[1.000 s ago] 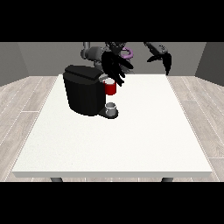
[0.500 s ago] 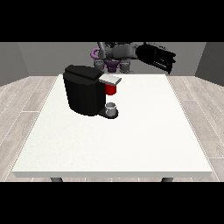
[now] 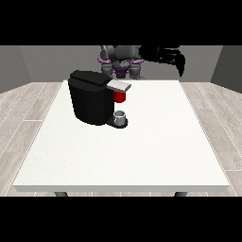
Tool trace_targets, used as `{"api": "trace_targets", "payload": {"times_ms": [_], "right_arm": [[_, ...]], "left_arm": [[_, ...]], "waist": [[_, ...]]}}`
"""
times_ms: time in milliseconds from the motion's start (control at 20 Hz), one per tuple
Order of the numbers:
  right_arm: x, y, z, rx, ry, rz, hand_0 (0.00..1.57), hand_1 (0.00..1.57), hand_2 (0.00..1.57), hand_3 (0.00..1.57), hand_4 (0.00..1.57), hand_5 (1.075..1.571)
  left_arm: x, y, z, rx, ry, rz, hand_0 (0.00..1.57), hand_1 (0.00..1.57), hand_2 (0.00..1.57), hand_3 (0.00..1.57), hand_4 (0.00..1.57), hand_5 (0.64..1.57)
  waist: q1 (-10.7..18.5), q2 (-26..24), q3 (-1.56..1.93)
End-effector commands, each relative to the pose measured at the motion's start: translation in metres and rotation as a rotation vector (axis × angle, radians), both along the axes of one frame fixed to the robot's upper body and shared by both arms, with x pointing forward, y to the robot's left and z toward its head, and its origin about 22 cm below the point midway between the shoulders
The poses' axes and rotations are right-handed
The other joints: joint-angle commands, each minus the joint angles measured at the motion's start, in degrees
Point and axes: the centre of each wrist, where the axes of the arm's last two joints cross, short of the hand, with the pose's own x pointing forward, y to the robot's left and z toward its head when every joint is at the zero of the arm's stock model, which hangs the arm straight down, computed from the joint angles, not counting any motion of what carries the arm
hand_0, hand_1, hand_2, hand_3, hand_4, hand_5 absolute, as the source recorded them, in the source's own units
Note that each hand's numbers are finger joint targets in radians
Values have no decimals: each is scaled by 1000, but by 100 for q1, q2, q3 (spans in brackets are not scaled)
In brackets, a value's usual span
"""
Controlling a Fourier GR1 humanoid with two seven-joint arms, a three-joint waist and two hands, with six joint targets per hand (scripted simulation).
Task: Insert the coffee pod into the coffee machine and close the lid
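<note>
Coffee pod (image 3: 120,97) was not clearly visible as such; a red part showed under the grey lid (image 3: 119,86) at the front of the coffee machine (image 3: 92,99), and I could not tell whether that red part was the pod. Nearest the camera lay the bare white surface (image 3: 142,156). Farther in, the black coffee machine stood upright on the surface's left half, with a small grey cup (image 3: 121,117) on its base just below the red part. The lid lay low and nearly level over the brew head. Beyond the far edge sat the robot's torso (image 3: 122,59). One robot hand (image 3: 171,57) showed at the view's right, raised above the surface and well apart from the machine, fingers curled downward and holding nothing. The other robot hand showed there too, overlapping the first.
</note>
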Motion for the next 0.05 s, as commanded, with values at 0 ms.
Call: {"api": "trace_targets", "payload": {"times_ms": [0], "right_arm": [[-10,15,-29,23,41,136,0,0,0,0,259,1571]], "left_arm": [[-9,48,-27,-22,64,93,0,0,0,0,266,1571]], "waist": [[-637,-417,-3]]}}
